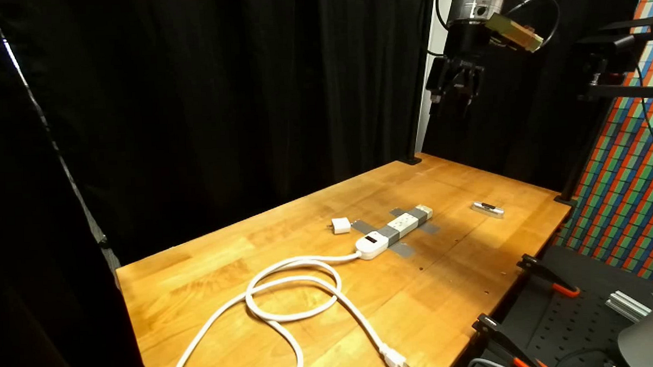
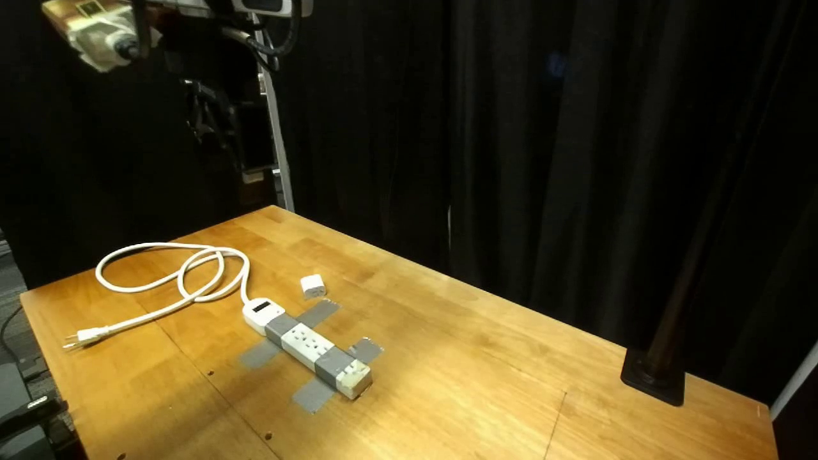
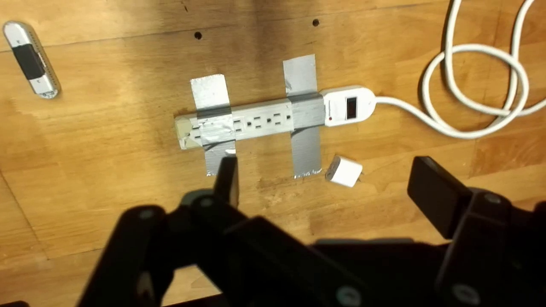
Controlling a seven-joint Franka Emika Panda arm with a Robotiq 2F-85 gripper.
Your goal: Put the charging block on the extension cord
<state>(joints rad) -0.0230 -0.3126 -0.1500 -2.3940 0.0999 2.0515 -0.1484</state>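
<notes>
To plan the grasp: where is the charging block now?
In the wrist view, the charging block lies right of centre, below the extension cord and just right of the right-hand grey tape.

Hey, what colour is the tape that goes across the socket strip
The tape is silvery grey; it shows best in the wrist view.

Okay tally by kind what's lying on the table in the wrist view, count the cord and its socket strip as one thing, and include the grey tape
Extension cord: 1
Charging block: 1
Grey tape bands: 2
Small silver-and-black object: 1
Total: 5
</notes>
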